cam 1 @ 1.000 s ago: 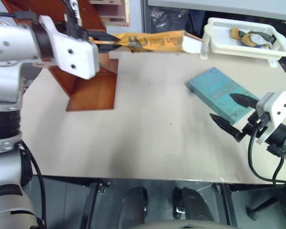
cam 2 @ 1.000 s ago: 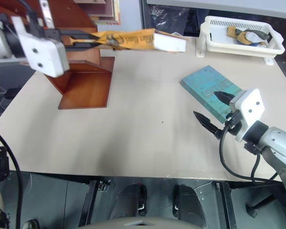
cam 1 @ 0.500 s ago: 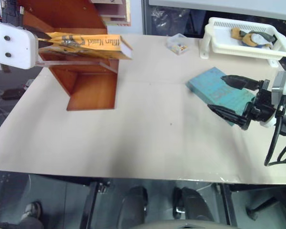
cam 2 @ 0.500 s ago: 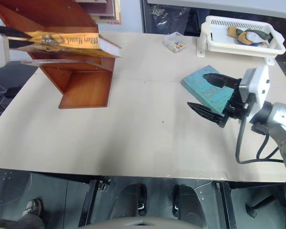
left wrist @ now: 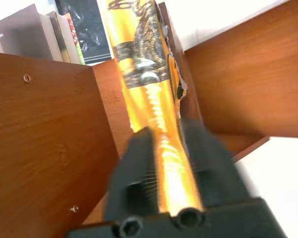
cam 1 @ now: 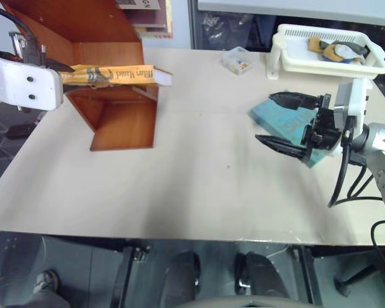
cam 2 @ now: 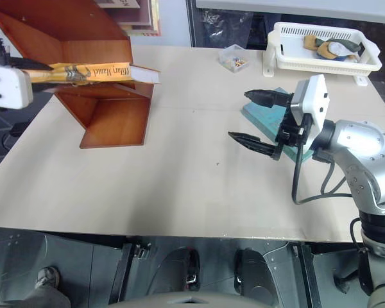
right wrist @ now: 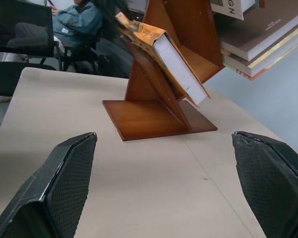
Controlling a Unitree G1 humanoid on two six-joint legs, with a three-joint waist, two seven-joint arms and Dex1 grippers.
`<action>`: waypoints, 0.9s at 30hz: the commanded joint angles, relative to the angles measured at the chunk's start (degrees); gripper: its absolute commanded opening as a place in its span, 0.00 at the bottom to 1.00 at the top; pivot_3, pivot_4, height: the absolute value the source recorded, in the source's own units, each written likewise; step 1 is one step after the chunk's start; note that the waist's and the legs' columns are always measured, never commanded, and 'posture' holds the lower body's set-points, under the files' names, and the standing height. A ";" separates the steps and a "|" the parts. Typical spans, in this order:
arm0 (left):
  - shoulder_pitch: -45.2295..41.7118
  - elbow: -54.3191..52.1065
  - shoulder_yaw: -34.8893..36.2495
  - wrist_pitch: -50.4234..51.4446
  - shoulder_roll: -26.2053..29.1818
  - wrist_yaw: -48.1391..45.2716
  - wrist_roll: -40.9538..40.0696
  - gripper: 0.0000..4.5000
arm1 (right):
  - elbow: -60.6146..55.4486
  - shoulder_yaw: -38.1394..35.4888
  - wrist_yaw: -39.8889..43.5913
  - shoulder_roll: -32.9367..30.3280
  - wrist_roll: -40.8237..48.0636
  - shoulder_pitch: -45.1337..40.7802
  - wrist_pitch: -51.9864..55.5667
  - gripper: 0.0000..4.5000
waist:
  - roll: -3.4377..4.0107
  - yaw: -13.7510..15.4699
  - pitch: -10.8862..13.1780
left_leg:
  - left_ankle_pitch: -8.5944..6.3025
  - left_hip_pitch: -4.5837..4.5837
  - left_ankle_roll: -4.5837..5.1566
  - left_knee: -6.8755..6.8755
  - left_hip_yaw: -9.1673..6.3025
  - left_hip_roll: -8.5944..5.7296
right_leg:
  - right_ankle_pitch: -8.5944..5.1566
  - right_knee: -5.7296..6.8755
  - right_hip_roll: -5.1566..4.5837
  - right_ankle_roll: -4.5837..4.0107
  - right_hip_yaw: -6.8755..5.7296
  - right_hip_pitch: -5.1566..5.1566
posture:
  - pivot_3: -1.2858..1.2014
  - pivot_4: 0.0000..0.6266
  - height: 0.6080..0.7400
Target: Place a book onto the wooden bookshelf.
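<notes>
Across the pale beige table [cam 1: 199, 186], the left gripper [cam 1: 63, 69] fingers grasp the orange-yellow hardcover book [cam 1: 119, 74] by one end, lying level on the reddish-brown wooden bookshelf [cam 1: 109, 106] board for setting down, while the right gripper [cam 2: 260, 117] fingers hang spread and empty.

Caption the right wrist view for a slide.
Orange book resting on the wooden bookshelf, seen between the open right gripper.

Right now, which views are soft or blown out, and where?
Left wrist view: the left gripper fingers are blurred, and glare streaks the book spine. Right wrist view: the right gripper's pads are soft up close, the wooden bookshelf sharp. Eye views: evenly lit.
</notes>
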 commanded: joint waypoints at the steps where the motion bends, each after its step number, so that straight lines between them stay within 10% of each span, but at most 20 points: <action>1: 2.06 -0.60 4.40 2.88 -0.24 0.25 -3.40 0.55 | -0.10 -1.49 -2.11 1.02 -0.32 -2.33 0.22 1.00 | 0.00 -0.02 0.00 | 0.00 0.00 0.00 0.00 0.02 0.00 | 0.00 0.01 0.00 0.00 0.02 -0.01 | 0.52 0.24 1.00; 7: 11.81 -14.75 20.76 18.60 -1.34 -1.64 -16.15 0.55 | 1.64 -2.83 -2.80 1.49 0.62 -3.26 2.06 1.00 | -0.06 -0.19 0.04 | 0.00 -0.37 -0.01 0.01 0.11 0.01 | 0.03 -0.03 -0.01 0.01 0.16 -0.36 | 0.52 0.24 1.00; 14: 22.14 -39.53 39.58 57.25 -14.89 8.73 -41.03 0.55 | 1.09 -2.82 -2.72 0.41 0.43 -2.62 5.37 1.00 | -0.04 -0.10 0.03 | 0.12 -0.33 -0.21 -0.03 0.04 -0.01 | 0.02 -0.07 -0.01 0.04 0.35 -0.40 | 0.52 0.24 1.00; 20: 28.89 -50.67 29.23 61.03 -33.51 23.79 -49.57 0.55 | -4.42 -2.80 -6.76 -2.98 -0.90 4.63 12.23 1.00 | -0.21 0.13 0.01 | 0.01 -0.09 -0.02 0.05 -0.29 -0.04 | 0.04 -0.02 -0.05 0.02 0.10 -0.02 | 0.52 0.24 1.00; 27: 43.60 -44.73 24.82 46.40 -34.94 21.79 -37.04 0.99 | -16.48 -10.45 -13.03 -4.85 -6.04 29.60 14.18 1.00 | -0.49 0.11 0.09 | -0.05 0.13 0.01 -0.14 -0.23 -0.04 | 0.04 -0.18 -0.02 -0.06 0.15 0.12 | 0.52 0.24 1.00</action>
